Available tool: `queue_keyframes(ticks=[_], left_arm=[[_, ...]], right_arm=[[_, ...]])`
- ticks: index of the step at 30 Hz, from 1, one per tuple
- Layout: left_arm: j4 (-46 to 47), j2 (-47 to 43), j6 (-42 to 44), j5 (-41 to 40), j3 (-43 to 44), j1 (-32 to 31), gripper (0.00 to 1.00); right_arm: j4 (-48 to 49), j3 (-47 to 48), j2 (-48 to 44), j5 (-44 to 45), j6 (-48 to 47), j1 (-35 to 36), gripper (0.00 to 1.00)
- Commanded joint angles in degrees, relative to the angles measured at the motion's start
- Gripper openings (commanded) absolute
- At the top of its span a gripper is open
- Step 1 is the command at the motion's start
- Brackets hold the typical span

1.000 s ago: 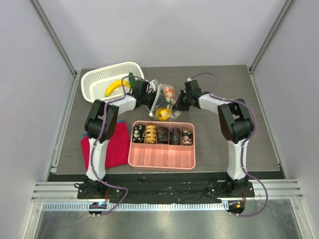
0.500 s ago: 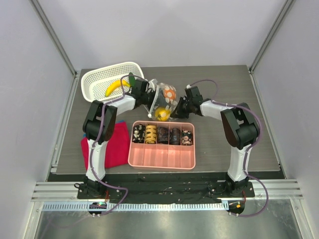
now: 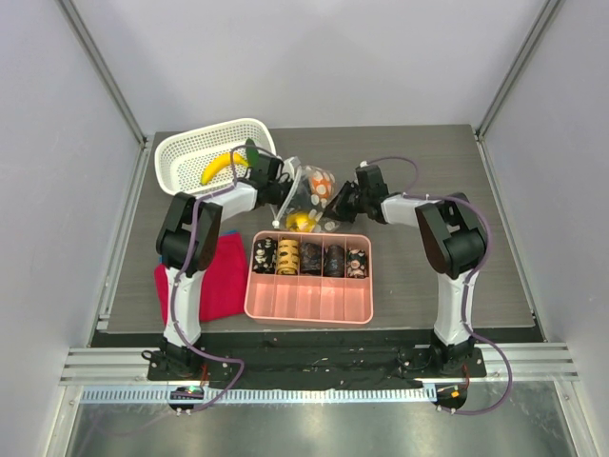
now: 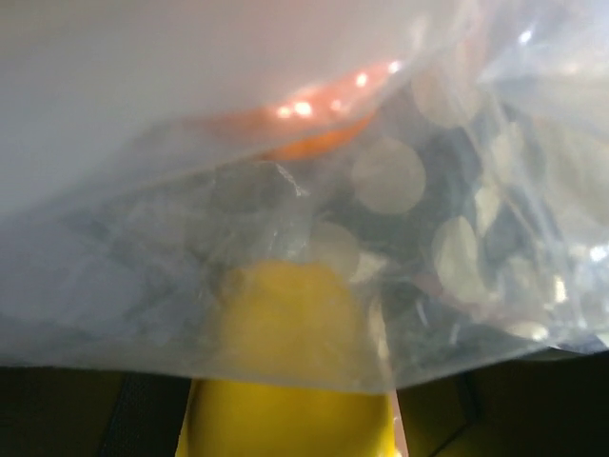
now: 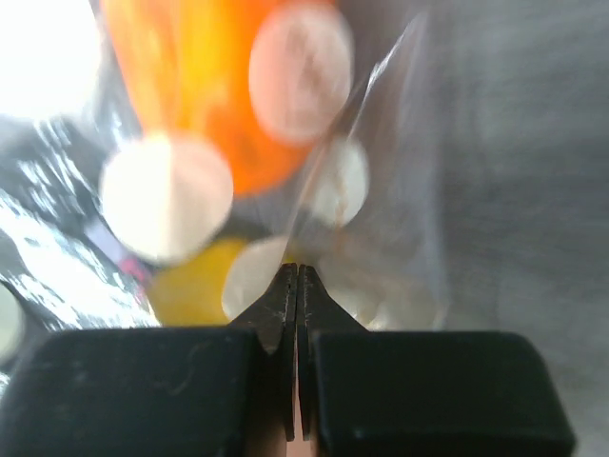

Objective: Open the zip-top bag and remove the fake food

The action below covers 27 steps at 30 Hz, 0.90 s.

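Observation:
The zip-top bag (image 3: 306, 195), clear with cream spots, hangs crumpled between my two grippers above the table. Inside it are an orange fake food piece (image 3: 322, 183) and a yellow one (image 3: 303, 221). In the left wrist view the yellow piece (image 4: 285, 409) pokes out from under the bag's edge (image 4: 447, 286) and fills the gap between my jaws. My left gripper (image 3: 285, 202) is open wide around it. My right gripper (image 5: 297, 271) is shut, its tips pinching the bag's film (image 5: 381, 238) on the right side (image 3: 335, 202). A yellow banana (image 3: 219, 168) lies in the white basket (image 3: 186, 152).
A pink tray (image 3: 309, 314) with several dark patterned cylinders (image 3: 309, 257) sits just in front of the bag. A red cloth (image 3: 217, 276) lies left of it, under the left arm. A dark green piece (image 3: 251, 150) shows at the basket's right rim.
My right gripper has moved a little toward the tray, taking the bag's right side with it. The bag has sagged lower and the yellow piece has shifted slightly left.

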Motion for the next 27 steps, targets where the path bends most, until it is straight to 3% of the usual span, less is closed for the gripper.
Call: queue_keyframes(ticks=[1,3,7,15,17,22,23,24,25,27], left_arm=[[4.1,-2.6,-2.7,5.2,-1.5,-0.4,0.70],[5.0,-2.1,-3.6,5.2,-1.3,-0.5,0.61],[6.2,-1.7,-5.3,3.6,0.4,-0.5,0.33],[6.1,-1.6,-5.5,1.3,3.2,-0.3,0.13],[6.1,-2.2,-5.6,0.2,3.2,-0.1,0.00],[8.9,-4.3,-6.3,-2.4,1.3,-0.1,0.00],[9.3,-4.7,-6.7,-3.5,0.9,-0.1,0.04],[10.7,-4.8,-7.1,-4.1,0.1,-0.1,0.12],[12.6,-4.9,-8.1,-4.5,-0.2,-0.2,0.29],[13.3,-5.2,-8.8,-4.8,-0.7,-0.1,0.42]], right_arm=[[3.9,5.9,1.5,0.1,1.0,-1.1,0.01],[2.8,7.5,2.5,0.5,0.7,-1.2,0.01],[-2.0,11.0,3.0,3.4,-2.3,-2.2,0.01],[-10.4,11.9,-0.3,13.1,-11.6,-4.4,0.01],[-11.6,12.3,-1.0,13.9,-12.7,-4.3,0.02],[-11.2,11.8,-1.3,12.1,-11.6,-4.4,0.01],[-10.3,11.2,-1.2,11.3,-10.9,-4.3,0.01],[-9.4,9.9,-1.1,10.8,-10.2,-4.3,0.02],[-9.1,9.6,-1.0,10.4,-9.9,-4.3,0.01],[-9.0,8.7,-1.2,9.4,-9.8,-4.2,0.02]])
